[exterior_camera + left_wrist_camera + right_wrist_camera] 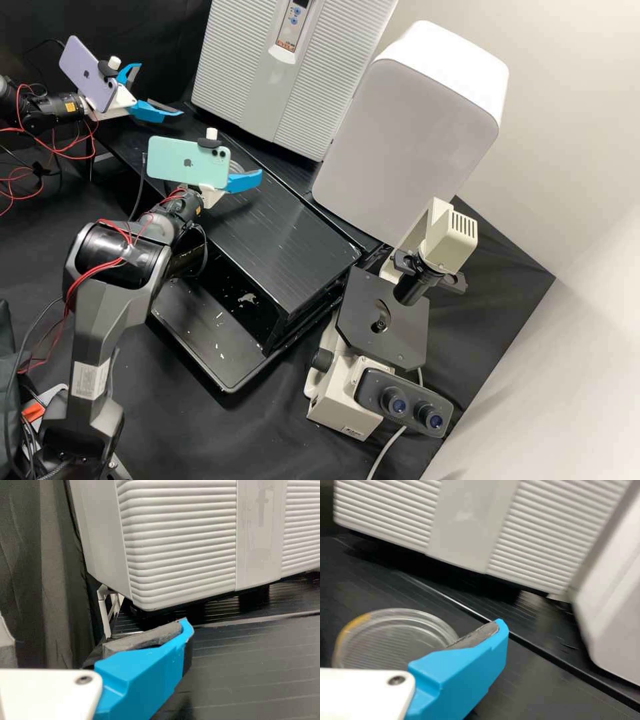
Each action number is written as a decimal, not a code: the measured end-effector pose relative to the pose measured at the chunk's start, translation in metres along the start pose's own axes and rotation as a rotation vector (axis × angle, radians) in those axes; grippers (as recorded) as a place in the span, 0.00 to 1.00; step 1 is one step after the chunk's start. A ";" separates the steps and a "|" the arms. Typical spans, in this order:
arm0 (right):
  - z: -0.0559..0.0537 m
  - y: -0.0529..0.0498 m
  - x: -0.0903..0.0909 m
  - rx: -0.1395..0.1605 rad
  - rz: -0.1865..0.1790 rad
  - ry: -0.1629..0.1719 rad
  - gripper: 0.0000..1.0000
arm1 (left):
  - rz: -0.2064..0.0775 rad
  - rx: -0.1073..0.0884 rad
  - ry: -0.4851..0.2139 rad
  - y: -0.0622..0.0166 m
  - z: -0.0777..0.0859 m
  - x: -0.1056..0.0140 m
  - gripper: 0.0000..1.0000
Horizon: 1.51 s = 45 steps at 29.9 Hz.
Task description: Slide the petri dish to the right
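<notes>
So, petri dish (390, 639): clear and shallow, with a yellowish tinge on one stretch of rim. It lies flat on the black ribbed platform (287, 233), close to the long edge that faces the ribbed white appliance (287, 67). I cannot tell which platform corner is nearest.
Right gripper (245, 179): low over the platform, toward that same edge, jaws apart. The grey pad (472, 636) of one blue finger is bare and lies just beside the dish's rim; I cannot tell whether it touches. It is probably held this way because a slide needs a flat side to shove with, not a pinch.
Left gripper (157, 92): jaws apart with nothing between them, at the platform's far left end by the appliance's corner foot. It is likely kept there to leave the dish's path free.
Platform surface: level, fine ribbing that should let the dish glide. A push set too high could ride over the low rim instead of moving it.
Microscope (387, 333): stands off the platform's right end on the black cloth (200, 413), below the white hood (413, 127). It looks well apart from where the right gripper works.
Stage: early by my judgement; the push seems not yet made.
</notes>
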 end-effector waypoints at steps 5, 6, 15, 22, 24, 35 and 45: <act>-0.001 0.002 0.002 0.041 -0.018 0.011 1.00 | 0.000 0.000 0.000 0.0000 0.000 0.000 1.00; -0.002 0.002 0.002 0.051 -0.023 0.017 1.00 | 0.000 0.000 0.000 0.0000 0.000 0.000 1.00; 0.004 0.003 0.001 0.107 -0.057 0.026 1.00 | 0.000 0.000 0.000 0.0000 0.000 0.000 1.00; 0.017 0.009 -0.013 0.169 -0.023 -0.021 1.00 | 0.000 0.000 0.000 0.0000 0.000 0.000 1.00; 0.019 0.010 -0.019 0.177 -0.002 -0.033 1.00 | 0.000 0.000 0.000 0.0000 0.000 0.000 1.00; 0.023 0.011 -0.027 0.151 0.024 -0.056 1.00 | 0.000 0.000 0.000 0.0000 0.000 0.000 1.00; 0.025 0.015 -0.023 0.154 0.033 -0.061 1.00 | 0.000 0.000 0.000 0.0000 0.000 0.000 1.00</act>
